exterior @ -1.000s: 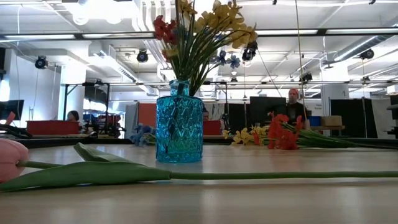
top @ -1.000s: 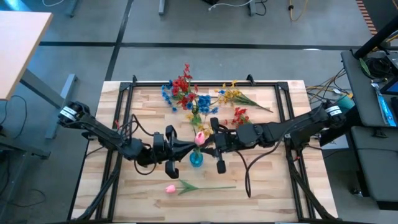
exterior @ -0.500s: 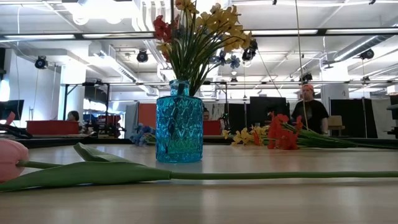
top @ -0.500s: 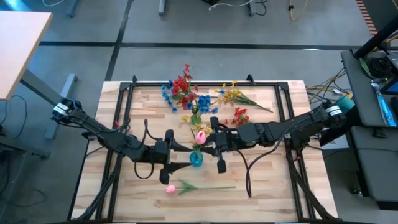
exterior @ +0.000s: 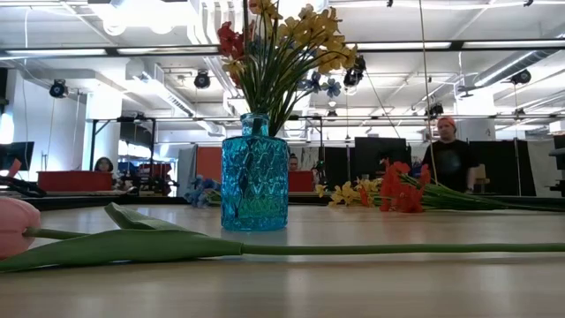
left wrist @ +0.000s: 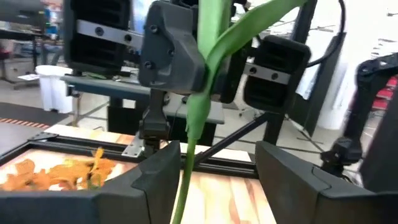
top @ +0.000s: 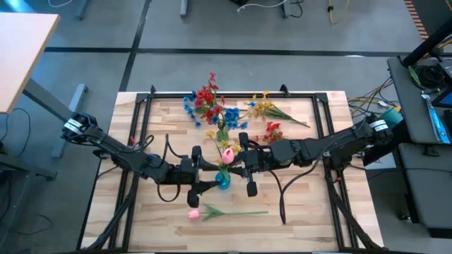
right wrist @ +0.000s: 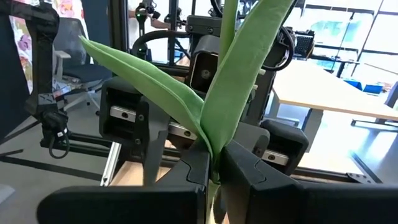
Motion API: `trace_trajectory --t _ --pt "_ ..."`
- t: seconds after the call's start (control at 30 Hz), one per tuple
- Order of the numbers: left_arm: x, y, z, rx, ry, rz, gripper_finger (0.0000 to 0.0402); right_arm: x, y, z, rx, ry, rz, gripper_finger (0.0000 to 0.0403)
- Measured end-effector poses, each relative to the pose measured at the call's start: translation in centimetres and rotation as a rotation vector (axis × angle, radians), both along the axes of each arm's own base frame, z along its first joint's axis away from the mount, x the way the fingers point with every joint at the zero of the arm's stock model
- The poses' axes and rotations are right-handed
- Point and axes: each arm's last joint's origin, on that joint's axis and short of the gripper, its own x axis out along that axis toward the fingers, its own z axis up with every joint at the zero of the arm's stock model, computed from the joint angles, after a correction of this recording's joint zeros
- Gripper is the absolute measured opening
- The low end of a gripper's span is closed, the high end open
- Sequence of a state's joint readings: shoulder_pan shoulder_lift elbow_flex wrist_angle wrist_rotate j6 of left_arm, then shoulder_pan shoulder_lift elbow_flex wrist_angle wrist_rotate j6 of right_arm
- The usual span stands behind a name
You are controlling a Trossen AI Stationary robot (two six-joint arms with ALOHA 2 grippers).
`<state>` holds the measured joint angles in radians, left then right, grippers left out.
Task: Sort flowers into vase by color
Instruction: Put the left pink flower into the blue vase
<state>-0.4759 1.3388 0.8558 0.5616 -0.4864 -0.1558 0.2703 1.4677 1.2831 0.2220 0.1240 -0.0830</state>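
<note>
right gripper (top: 239, 164) is pinched on the pink tulip (top: 227, 153) stem right over the blue vase (top: 223, 180), steadying it upright; left gripper (top: 210, 177) sits alongside, fingers apart, stem between them.

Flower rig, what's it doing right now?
Both arms meet over the blue vase mid-table. The right gripper is shut on a pink tulip's stem, holding it upright over the vase. The left gripper is open, its fingers either side of that stem. Another pink tulip lies near the table's front edge; red, blue and yellow sprays lie farther back.
</note>
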Motion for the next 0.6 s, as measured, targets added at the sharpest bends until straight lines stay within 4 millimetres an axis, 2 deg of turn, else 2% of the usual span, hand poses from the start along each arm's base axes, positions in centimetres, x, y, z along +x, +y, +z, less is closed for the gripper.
trace_trajectory --t 0.13,0.43,0.6 --pt "-0.19 0.14 -0.19 0.028 0.034 0.066 0.019 0.0 0.0 0.0 0.0 0.0 0.0 0.0018" --pt "-0.27 0.38 -0.26 0.084 0.057 0.091 0.0208 0.08 0.02 -0.13 -0.011 0.004 0.0 0.0018" --pt "-0.3 0.4 0.25 0.085 0.011 0.095 0.0191 0.08 0.02 -0.12 -0.016 0.001 0.0 0.0018"
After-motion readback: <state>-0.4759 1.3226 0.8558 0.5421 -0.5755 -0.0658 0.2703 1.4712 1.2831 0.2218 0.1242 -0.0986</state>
